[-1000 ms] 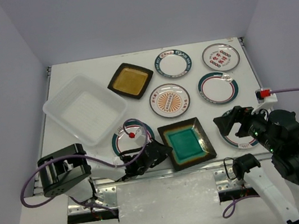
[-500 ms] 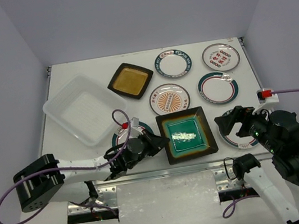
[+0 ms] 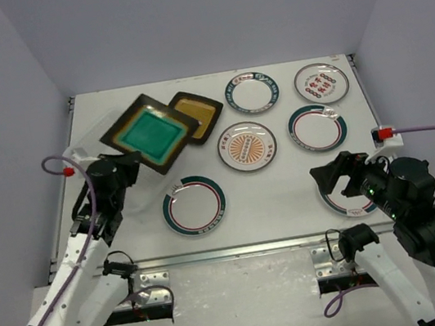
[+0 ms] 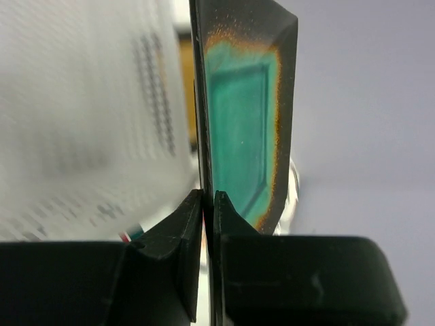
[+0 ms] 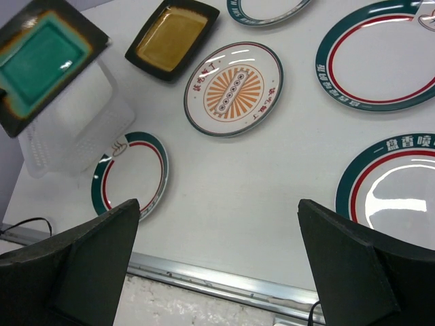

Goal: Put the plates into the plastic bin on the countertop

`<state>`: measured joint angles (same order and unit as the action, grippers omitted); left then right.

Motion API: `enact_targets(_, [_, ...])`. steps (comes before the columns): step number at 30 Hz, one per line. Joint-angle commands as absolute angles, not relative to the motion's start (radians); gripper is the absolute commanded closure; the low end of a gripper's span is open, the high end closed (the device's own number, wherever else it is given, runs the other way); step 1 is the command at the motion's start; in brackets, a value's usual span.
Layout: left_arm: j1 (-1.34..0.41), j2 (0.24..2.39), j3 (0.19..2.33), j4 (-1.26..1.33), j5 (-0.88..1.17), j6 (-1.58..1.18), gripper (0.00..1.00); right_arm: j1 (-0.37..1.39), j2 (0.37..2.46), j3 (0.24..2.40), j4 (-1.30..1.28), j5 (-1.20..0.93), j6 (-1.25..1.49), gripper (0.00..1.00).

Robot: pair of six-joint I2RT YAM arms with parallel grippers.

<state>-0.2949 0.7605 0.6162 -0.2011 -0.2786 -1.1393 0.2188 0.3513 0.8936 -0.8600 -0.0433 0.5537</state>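
So, my read is you're mid-carry with the teal plate (image 3: pixel 149 134), and the step is getting it down into the plastic bin (image 5: pixel 75 129) along the left edge of the countertop (image 3: pixel 288 193). The plate hangs above the bin and covers most of it from the top camera, so use the right wrist view to line it up. I'd centre the plate over the tub first, level it, then lower until it's resting flat before you let go. A pinch on one rim makes it want to swing. From above, its right corner overlaps the amber plate (image 3: pixel 198 116); I can't tell if they touch, so don't drift right.

Fingers, nearest first: the right gripper (image 3: pixel 333 173) hovers over the near right corner with its jaws spread wide and nothing in them, right above a round plate (image 3: pixel 347 199). The left gripper (image 4: pixel 207 204) is clamped down to a sliver on the teal plate's dark rim, one finger on each face, with the plate edge-on to its wrist camera.

As for what's left, there's a round plate (image 3: pixel 194 205) by the near edge, the sunburst plate (image 3: pixel 247 146) mid-table, another round one (image 3: pixel 318 127) toward the right edge, and two more (image 3: pixel 252 91) (image 3: pixel 321 83) along the far edge.
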Motion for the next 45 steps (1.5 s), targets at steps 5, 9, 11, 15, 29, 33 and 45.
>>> enact_targets(5, [0.103, 0.769, 0.788, -0.284, -0.065, -0.996, 1.0, 0.222, 0.361, 0.879, -0.8, -0.084, 0.552, 0.01])
enact_targets(9, [0.22, 0.82, 0.827, -0.321, -0.01, -0.922, 1.0, 0.222, 0.362, 0.87, -0.795, -0.106, 0.548, 0.01])
enact_targets(11, [0.27, 0.877, 0.828, -0.313, 0.06, -0.886, 1.0, 0.222, 0.359, 0.856, -0.786, -0.115, 0.549, 0.01])
enact_targets(15, [0.293, 0.932, 0.828, -0.297, 0.1, -0.825, 1.0, 0.222, 0.359, 0.833, -0.775, -0.131, 0.547, 0.01])
enact_targets(29, [0.315, 1.178, 0.939, -0.262, 0.203, -0.701, 1.0, 0.222, 0.354, 0.804, -0.754, -0.165, 0.562, 0.01])
enact_targets(33, [0.328, 1.205, 0.936, -0.266, 0.187, -0.691, 1.0, 0.222, 0.351, 0.805, -0.752, -0.175, 0.563, 0.01])
enact_targets(45, [0.35, 1.331, 0.927, -0.236, 0.184, -0.65, 0.79, 0.222, 0.354, 0.799, -0.752, -0.196, 0.561, 0.01])
